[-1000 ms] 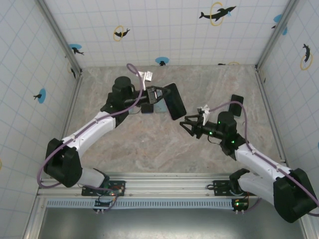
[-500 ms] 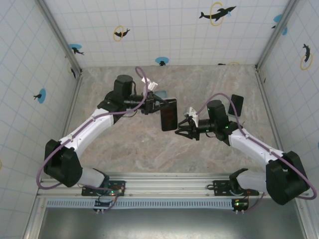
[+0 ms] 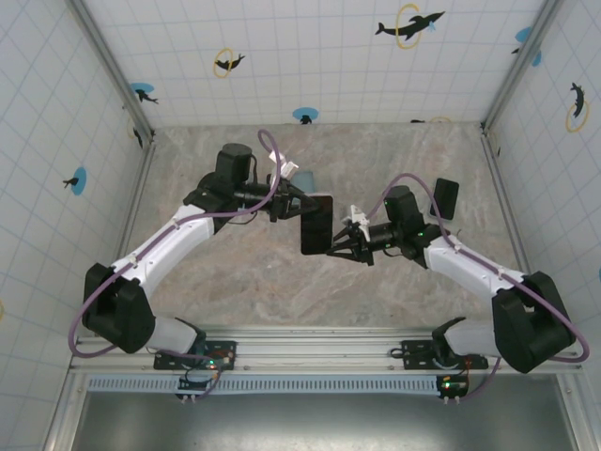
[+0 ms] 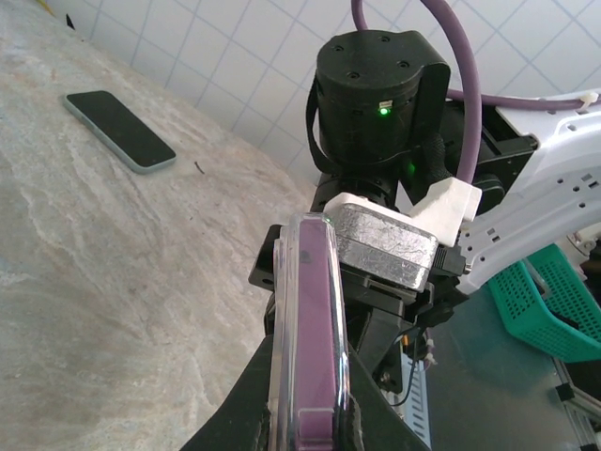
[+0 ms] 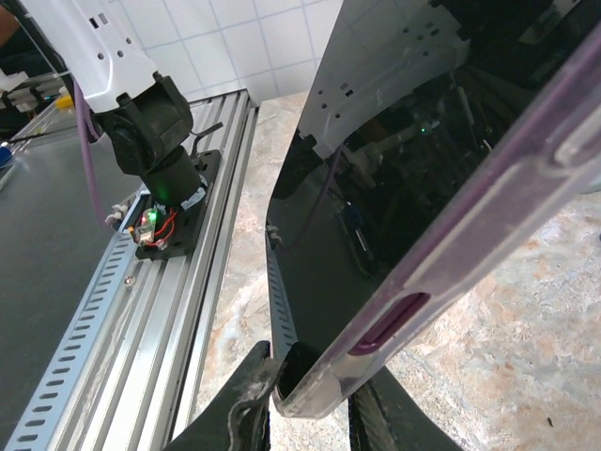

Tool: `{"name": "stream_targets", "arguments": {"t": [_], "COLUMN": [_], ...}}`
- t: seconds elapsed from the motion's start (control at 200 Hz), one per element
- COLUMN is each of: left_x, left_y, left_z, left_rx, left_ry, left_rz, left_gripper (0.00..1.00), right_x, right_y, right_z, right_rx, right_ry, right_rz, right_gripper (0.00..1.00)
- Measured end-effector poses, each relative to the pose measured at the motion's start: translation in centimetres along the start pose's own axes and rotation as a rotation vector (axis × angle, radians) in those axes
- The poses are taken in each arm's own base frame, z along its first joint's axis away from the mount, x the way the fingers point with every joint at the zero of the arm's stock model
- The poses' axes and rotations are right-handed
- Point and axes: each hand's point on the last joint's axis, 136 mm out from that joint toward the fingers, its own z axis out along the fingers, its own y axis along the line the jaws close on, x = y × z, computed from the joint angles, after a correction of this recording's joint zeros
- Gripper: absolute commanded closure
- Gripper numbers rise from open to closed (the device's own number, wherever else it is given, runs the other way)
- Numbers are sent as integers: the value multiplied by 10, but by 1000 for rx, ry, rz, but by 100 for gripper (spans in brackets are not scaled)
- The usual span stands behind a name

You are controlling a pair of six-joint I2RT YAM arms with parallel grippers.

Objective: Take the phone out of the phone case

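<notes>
Lab test cell; gridded walls (image 3: 310, 56); aluminium rail (image 3: 310, 334)

The phone (image 5: 376, 216) sits inside the phone case (image 5: 488, 188). Its screen is dark and glossy, and the case is a clear shell tinted purple along its side, with a purple side button (image 5: 390, 322). Seen from above, the two read as one dark slab lifted off the table (image 3: 235, 272) at about mid-width, long axis running roughly near to far and slightly tilted (edge-on in the left wrist view, the clear rim and purple band showing).
</notes>
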Motion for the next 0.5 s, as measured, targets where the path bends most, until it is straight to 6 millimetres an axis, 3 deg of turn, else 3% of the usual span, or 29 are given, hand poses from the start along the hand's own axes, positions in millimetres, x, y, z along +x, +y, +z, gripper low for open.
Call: {"name": "stream_targets", "arguments": {"t": [0.165, 0.5], "left_x": [-1, -2], "left_y": [-2, -3], "left_z": [-1, -2], "left_rx": [0, 0], "left_ry": [-3, -6], "left_rz": [7, 14], "left_gripper": [94, 95], "right_x": [2, 2], "right_y": [3, 2], "right_z": [6, 9], "right_rx": [-32, -52], "right_ry": [10, 12], "right_rz": [-8, -27], "right_gripper": [72, 76]}}
